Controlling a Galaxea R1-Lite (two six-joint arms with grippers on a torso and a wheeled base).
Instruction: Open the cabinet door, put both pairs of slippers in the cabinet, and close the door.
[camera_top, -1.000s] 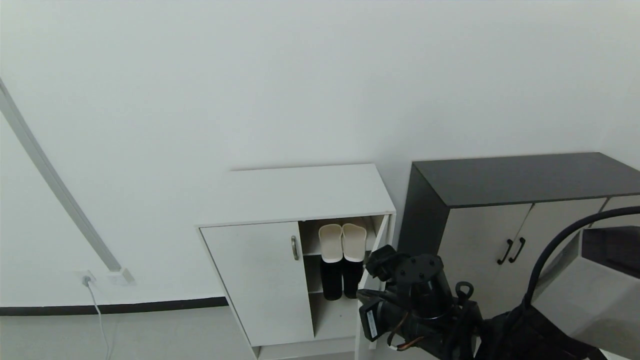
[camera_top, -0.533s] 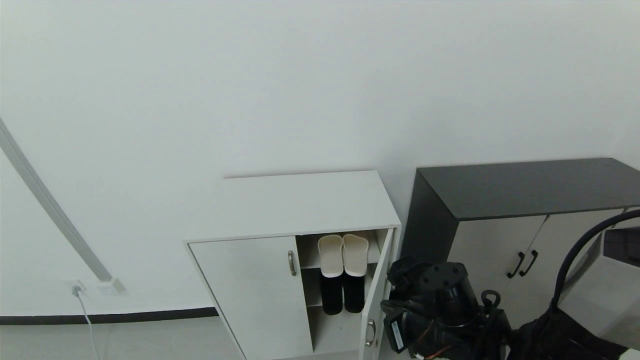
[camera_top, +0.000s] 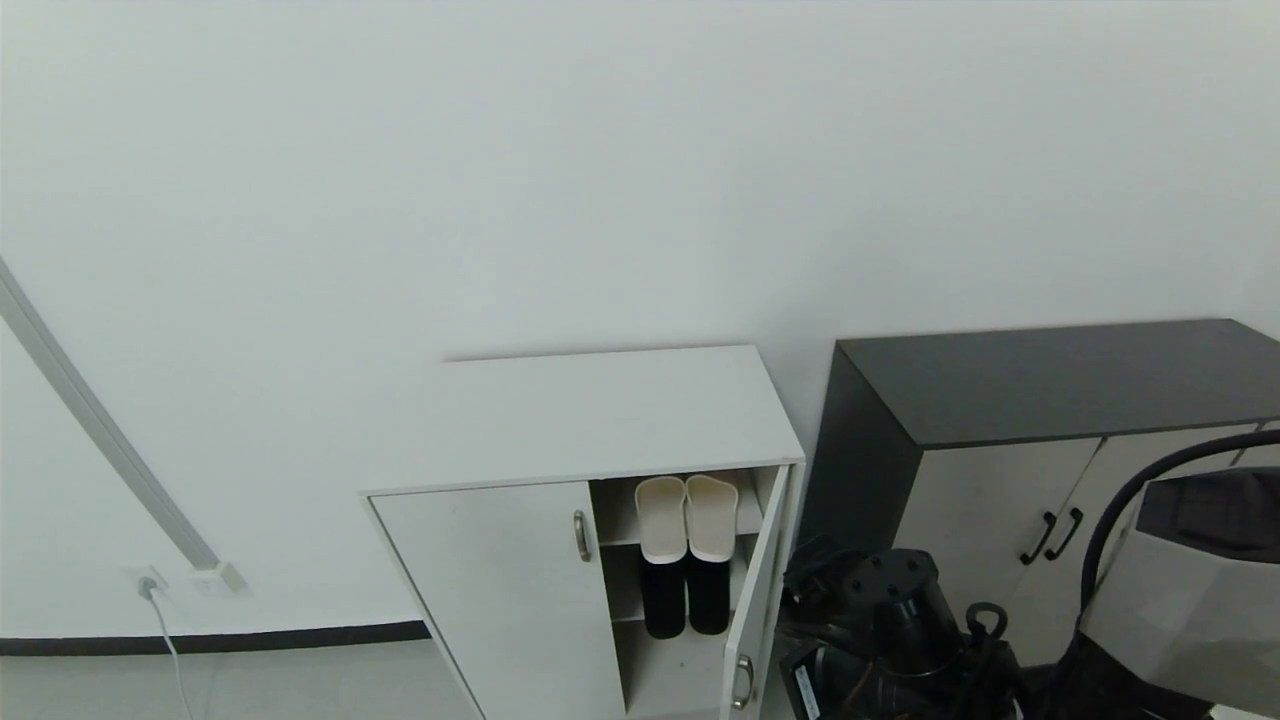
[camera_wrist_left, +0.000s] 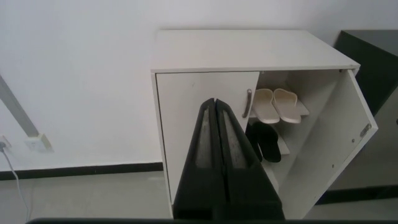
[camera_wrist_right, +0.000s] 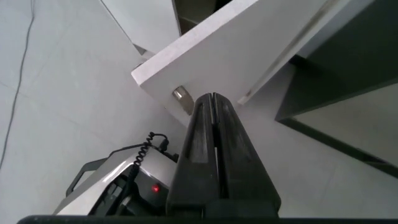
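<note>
The white cabinet (camera_top: 600, 410) has its left door (camera_top: 500, 590) closed and its right door (camera_top: 757, 590) standing open. Inside, a cream pair of slippers (camera_top: 687, 517) lies on the upper shelf and a black pair (camera_top: 685, 598) on the shelf below. Both pairs also show in the left wrist view, cream slippers (camera_wrist_left: 280, 104) above black slippers (camera_wrist_left: 266, 140). My left gripper (camera_wrist_left: 216, 101) is shut and empty, held back in front of the closed door. My right gripper (camera_wrist_right: 213, 96) is shut and empty, close to the open door's edge (camera_wrist_right: 205, 56) and handle (camera_wrist_right: 181, 94).
A dark-topped cabinet (camera_top: 1050, 375) with two closed doors stands right beside the white one. My right arm (camera_top: 880, 620) sits low between the two. A wall socket with a cable (camera_top: 150, 590) is at the far left, above bare floor.
The head camera has shifted, so the cabinet sits lower in the picture. My right arm has drawn back from the open door, down and to the right. More of the door's face and its handle show.
</note>
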